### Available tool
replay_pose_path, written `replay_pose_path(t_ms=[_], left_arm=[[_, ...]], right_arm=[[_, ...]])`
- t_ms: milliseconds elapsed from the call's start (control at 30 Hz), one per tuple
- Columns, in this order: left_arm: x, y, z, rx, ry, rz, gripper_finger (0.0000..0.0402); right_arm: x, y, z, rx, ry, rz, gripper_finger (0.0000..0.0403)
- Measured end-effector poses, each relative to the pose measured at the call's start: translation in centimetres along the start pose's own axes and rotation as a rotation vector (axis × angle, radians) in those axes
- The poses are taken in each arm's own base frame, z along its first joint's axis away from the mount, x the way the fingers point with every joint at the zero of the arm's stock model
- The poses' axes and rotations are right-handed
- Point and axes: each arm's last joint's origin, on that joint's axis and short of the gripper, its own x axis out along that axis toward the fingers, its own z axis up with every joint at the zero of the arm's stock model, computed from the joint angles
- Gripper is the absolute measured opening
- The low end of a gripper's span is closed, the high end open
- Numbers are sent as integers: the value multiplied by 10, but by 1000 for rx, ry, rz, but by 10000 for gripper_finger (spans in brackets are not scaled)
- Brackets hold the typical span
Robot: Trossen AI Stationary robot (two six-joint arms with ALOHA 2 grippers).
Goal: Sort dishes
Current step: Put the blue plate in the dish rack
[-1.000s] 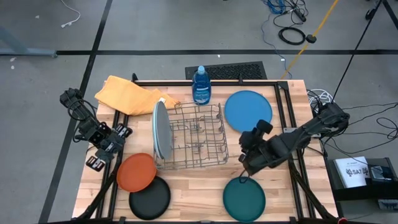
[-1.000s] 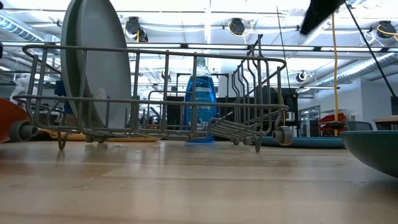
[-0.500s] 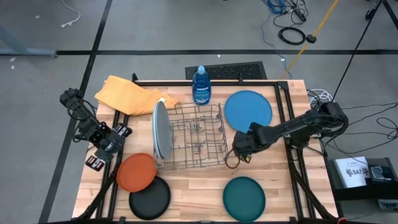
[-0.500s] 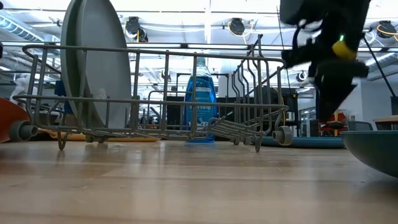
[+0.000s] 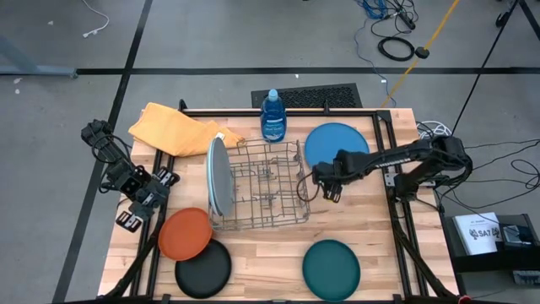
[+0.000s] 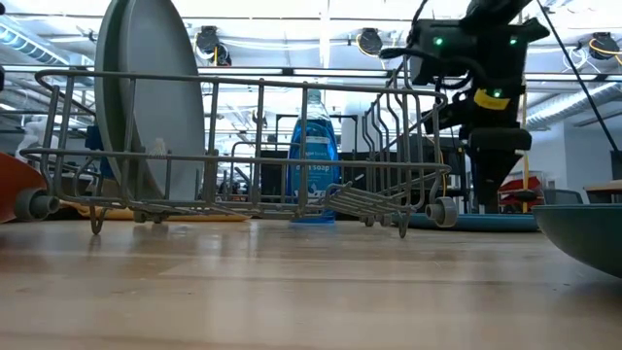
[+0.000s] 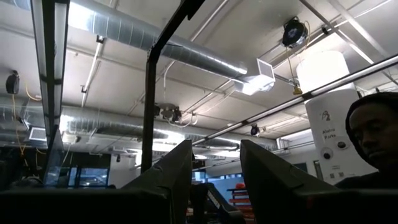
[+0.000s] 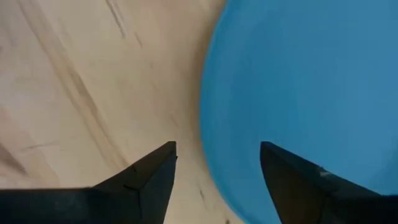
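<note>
Overhead, the right gripper (image 5: 327, 181) is being held at the near-left edge of the blue plate (image 5: 337, 149), between that plate and the wire rack (image 5: 261, 186), so the pick-up of this plate is judged to be the step in hand. Two plates, grey and light blue (image 5: 217, 175), are being carried upright at the rack's left end, while the orange plate (image 5: 185, 233), black plate (image 5: 203, 268) and dark teal plate (image 5: 331, 268) are lying flat on the counter (image 5: 270, 253). The left gripper (image 5: 142, 207) is being parked over the counter's left edge.

From the low view, the right gripper (image 6: 489, 160) is being shown pointing down behind the rack (image 6: 243, 146), its tips near the counter; the blue plate is only being glimpsed as a thin edge.

At the right wrist, the fingers (image 8: 146, 177) are being held wide apart and empty, straddling the blue plate's (image 8: 311, 87) rim, a detail no other view gives. A descent and closing on that rim is judged to be called for next, with care that the flat plate is not pushed away.

At the left wrist, its fingers (image 7: 168, 174) are being kept moderately apart, aimed at the ceiling, with nothing between them.
</note>
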Motion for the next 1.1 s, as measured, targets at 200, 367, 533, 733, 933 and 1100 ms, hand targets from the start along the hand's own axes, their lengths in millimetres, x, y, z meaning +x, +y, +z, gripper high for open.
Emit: replay_pose_path(t_ms=[200, 367, 533, 733, 933, 1100], left_arm=[[0, 0, 0, 0, -4, 1, 137], [0, 0, 1, -4, -10, 2, 137], [0, 0, 2, -26, -23, 4, 137], [0, 1, 3, -27, -27, 5, 137], [0, 0, 3, -27, -26, 4, 137], [0, 0, 2, -27, -26, 5, 137]], right_arm=[[9, -9, 5, -50, 18, 22, 217], [25, -13, 1, -37, 40, 53, 213], [38, -12, -8, -29, 39, 66, 213], [49, -15, -16, 10, 45, 84, 192], [51, -16, -16, 12, 37, 103, 108], [51, -16, -14, 17, 14, 77, 25]])
